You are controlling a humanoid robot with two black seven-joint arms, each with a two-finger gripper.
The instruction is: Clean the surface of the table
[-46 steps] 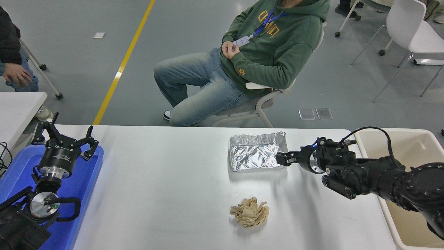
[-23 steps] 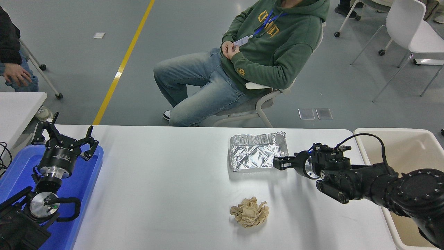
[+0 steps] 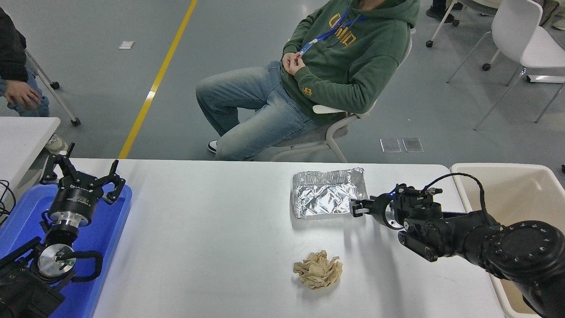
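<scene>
The right gripper (image 3: 355, 207) is reaching leftward along the table surface (image 3: 212, 221), touching the foil sheet (image 3: 326, 198); whether it is gripping cannot be told.

The table (image 3: 212, 229) is plain white. The foil (image 3: 326, 198) is shiny silver and creased; the paper ball (image 3: 318, 269) is tan. At the left, the tray (image 3: 110, 247) is bright blue; at the right, the bin (image 3: 521, 185) is beige. Both grippers (image 3: 81, 174) (image 3: 356, 207) are black. The far person's hoodie (image 3: 353, 48) is green with yellow lettering, over pale blue jeans (image 3: 251, 110).
</scene>
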